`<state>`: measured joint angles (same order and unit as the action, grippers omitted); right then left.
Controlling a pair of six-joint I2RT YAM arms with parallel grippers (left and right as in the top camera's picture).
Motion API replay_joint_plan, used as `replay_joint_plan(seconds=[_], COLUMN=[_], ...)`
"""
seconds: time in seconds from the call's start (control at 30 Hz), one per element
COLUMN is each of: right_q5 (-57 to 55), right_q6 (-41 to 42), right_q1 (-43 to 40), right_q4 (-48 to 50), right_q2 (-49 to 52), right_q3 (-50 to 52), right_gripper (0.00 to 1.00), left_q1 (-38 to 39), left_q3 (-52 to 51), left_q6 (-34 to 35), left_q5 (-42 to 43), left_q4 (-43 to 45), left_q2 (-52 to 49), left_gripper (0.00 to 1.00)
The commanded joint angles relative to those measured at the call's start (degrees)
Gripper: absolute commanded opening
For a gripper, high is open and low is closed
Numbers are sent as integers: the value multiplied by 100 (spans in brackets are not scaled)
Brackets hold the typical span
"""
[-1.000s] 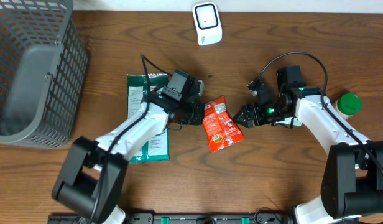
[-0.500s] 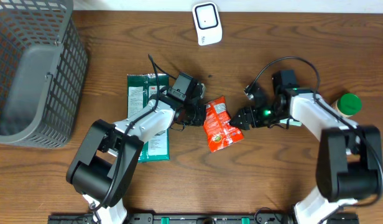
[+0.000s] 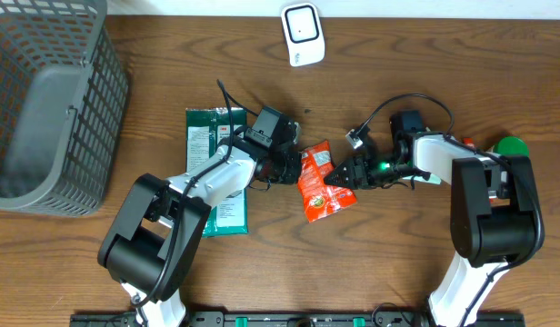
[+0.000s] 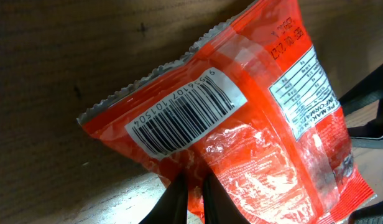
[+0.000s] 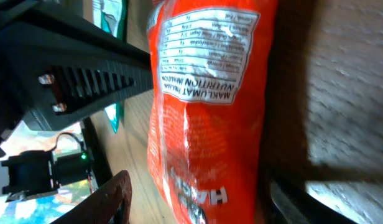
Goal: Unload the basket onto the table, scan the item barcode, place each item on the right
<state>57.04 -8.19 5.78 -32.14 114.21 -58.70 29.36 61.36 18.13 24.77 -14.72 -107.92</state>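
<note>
Snack packet [image 3: 325,182] is at the middle of the wooden table [image 3: 398,263], its near edge just under the left gripper [image 3: 293,167], whose fingers [image 4: 179,198] are pressed together on or just above the foil. The opposite end is being straddled by the spread right gripper [image 3: 340,177]. Contact there cannot quite be judged.

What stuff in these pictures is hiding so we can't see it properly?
- Green-capped container: overhead view, the right arm hides nearly all but its cap.
- Flat green packet: overhead view, the left arm crosses it, and its print is too small to read.
- Red foil snack packet: right wrist view, its big lettering is cut off by the bottom edge.
</note>
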Motion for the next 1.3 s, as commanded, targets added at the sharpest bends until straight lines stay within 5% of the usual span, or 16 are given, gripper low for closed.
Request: replay_joint_plan(seconds=[0.0, 0.27, 0.47, 0.6, 0.7, 0.8, 0.97, 1.27], right_q5=[138, 157, 131, 131, 107, -4, -20, -17], right_q6=[-68, -44, -46, -46, -46, -48, -144, -844], right_q1=[111, 411, 439, 439, 437, 439, 417, 402], right_q4=[120, 363, 433, 428, 426, 415, 372, -109], right_q2=[131, 131, 131, 131, 129, 129, 74, -581], right_q3=[48, 48, 48, 48, 48, 46, 46, 35], right_gripper=[60, 51, 26, 23, 23, 20, 4, 1], left_q1=[24, 24, 24, 7, -22, -42, -79, -428], left_q3=[-127, -127, -127, -107, -57, -35, -35, -37], left_q6=[-55, -55, -55, -50, -50, -50, -50, 15], left_q5=[-37, -37, -33, -31, -28, -31, -33, 2], left_q4=[-37, -59, -83, -81, -107, -129, -133, -566], left_q2=[-151, -151, -151, -92, 48, 339, 1106, 2015], left_gripper=[11, 11, 11, 13, 17, 32, 47, 58])
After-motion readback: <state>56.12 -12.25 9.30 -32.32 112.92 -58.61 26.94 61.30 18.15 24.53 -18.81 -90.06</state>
